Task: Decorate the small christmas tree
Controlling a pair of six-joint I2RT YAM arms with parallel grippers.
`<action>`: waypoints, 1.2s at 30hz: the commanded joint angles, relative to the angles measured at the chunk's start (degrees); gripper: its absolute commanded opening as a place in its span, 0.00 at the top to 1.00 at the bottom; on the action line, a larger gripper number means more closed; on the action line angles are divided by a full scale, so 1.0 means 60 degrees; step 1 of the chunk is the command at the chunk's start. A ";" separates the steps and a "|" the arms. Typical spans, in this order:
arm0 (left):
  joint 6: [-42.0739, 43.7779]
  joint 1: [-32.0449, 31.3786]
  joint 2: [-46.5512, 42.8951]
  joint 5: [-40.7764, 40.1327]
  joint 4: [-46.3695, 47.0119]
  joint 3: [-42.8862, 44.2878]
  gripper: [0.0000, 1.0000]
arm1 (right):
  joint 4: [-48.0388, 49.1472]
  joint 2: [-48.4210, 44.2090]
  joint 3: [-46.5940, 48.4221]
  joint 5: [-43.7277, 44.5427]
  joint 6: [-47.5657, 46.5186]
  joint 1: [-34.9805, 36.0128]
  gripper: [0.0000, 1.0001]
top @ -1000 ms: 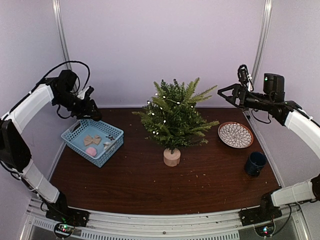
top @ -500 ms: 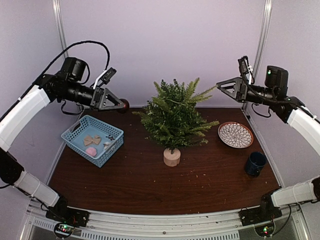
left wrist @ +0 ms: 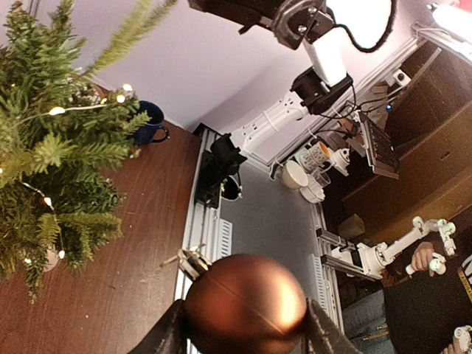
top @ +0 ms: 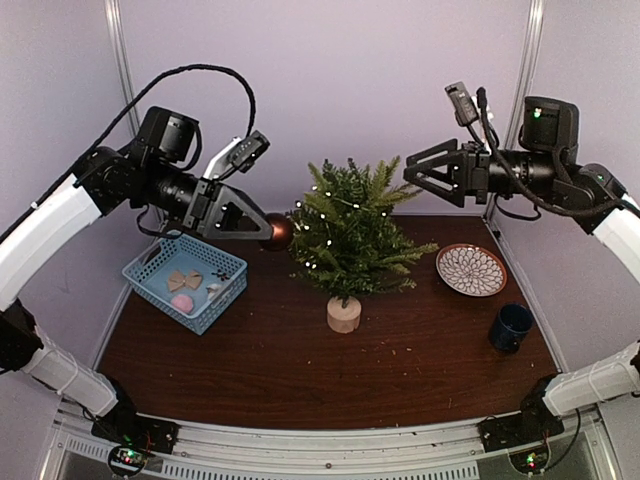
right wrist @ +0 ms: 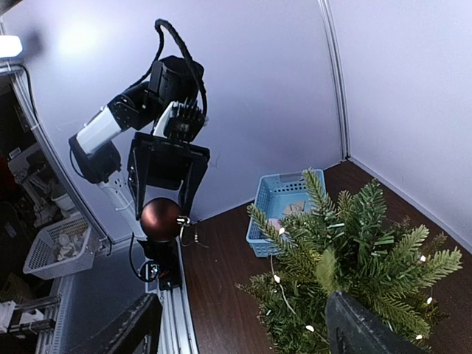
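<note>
The small christmas tree stood at the middle of the table. The left end effector, half closed on a copper bauble, hovered just beside its left branches. The right end effector hung open and empty. This looked like a handover step; next, the right end effector must grasp the bauble.

A glossy copper-brown bauble is held between the black left fingers. Just beyond their tips, the small christmas tree is shown in dark green, dotted with tiny warm-white lights, on a pale wooden base. Below the left fingers, a light blue basket with lattice walls is seen, with a pink piece and a tan piece inside. Below the black right fingers, a white plate is patterned with dark petal shapes, and a mug is coloured dark blue. The counter is dark reddish-brown.
</note>
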 commanded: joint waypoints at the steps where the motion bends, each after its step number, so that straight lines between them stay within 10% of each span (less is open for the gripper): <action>1: -0.0235 -0.0375 -0.0091 0.0316 0.0846 0.0381 0.59 | -0.0994 -0.0057 0.0268 0.1054 -0.0906 0.0608 0.25; 17: -0.0192 -0.1602 0.0716 0.0571 0.1226 0.1246 0.60 | -0.2261 0.0541 0.1060 0.2801 -0.2866 0.3416 0.53; 36: -0.0010 -0.1795 0.0997 -0.0124 0.1265 0.1209 0.62 | -0.2383 0.1284 0.1523 0.3859 -0.2933 0.4582 0.61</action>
